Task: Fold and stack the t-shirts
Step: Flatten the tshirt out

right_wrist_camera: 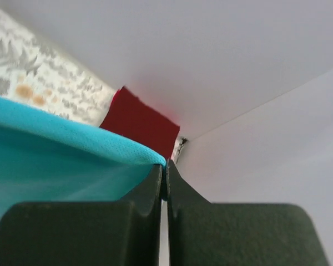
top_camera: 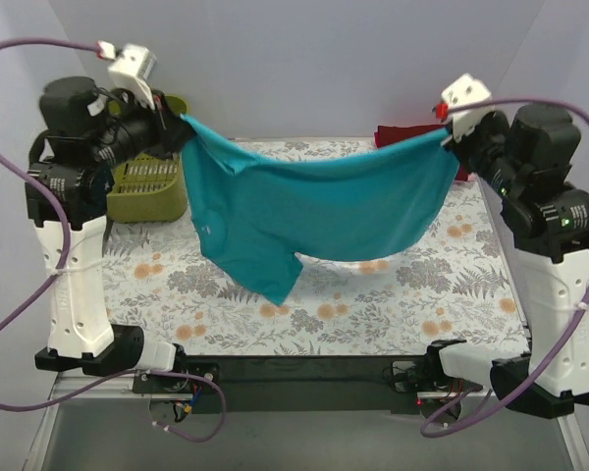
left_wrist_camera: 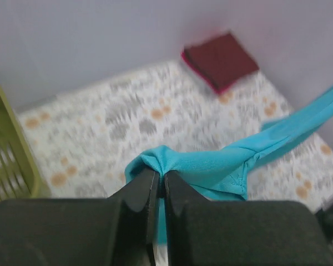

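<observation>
A teal t-shirt [top_camera: 314, 211] hangs stretched in the air between my two grippers, sagging in the middle, its lowest corner just above the table. My left gripper [top_camera: 182, 126] is shut on one end of it at the upper left; in the left wrist view [left_wrist_camera: 161, 178] the cloth [left_wrist_camera: 211, 166] bunches between the jaws. My right gripper [top_camera: 450, 137] is shut on the other end at the upper right; in the right wrist view [right_wrist_camera: 163, 169] the teal edge [right_wrist_camera: 72, 138] runs into the jaws. A folded dark red t-shirt [top_camera: 398, 134] lies at the back right, also in the left wrist view [left_wrist_camera: 219, 60] and the right wrist view [right_wrist_camera: 141, 124].
An olive-green plastic basket [top_camera: 149, 186] stands at the back left beside the left arm, seen in the left wrist view [left_wrist_camera: 8, 160] too. The table [top_camera: 373, 304] has a floral cover. Grey walls close in the back and sides.
</observation>
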